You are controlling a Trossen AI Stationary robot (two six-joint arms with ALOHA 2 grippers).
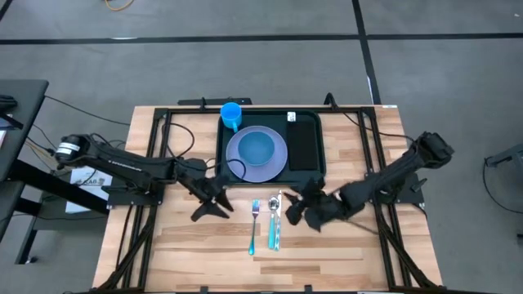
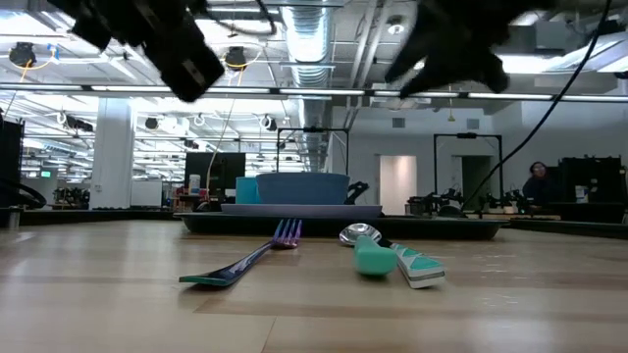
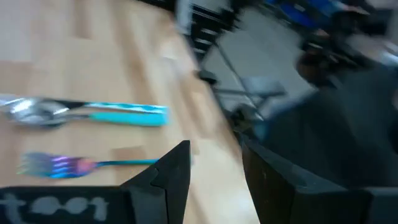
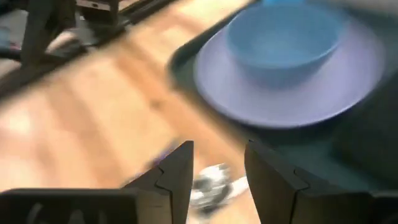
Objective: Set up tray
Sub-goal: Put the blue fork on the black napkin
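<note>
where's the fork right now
In the high view the teal-handled fork with iridescent tines lies on the wooden table, in front of the dark green plastic tray, just left of the teal-handled spoon.

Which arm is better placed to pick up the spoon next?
Probably the right. In the high view, the right claw hovers open close beside the spoon, while the left claw is beyond the fork, on its far side. The spoon lies on the table, below the tray.

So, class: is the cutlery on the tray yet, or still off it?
Off. The fork, spoon and knife lie on the bare wooden table, in front of the tray.
</note>
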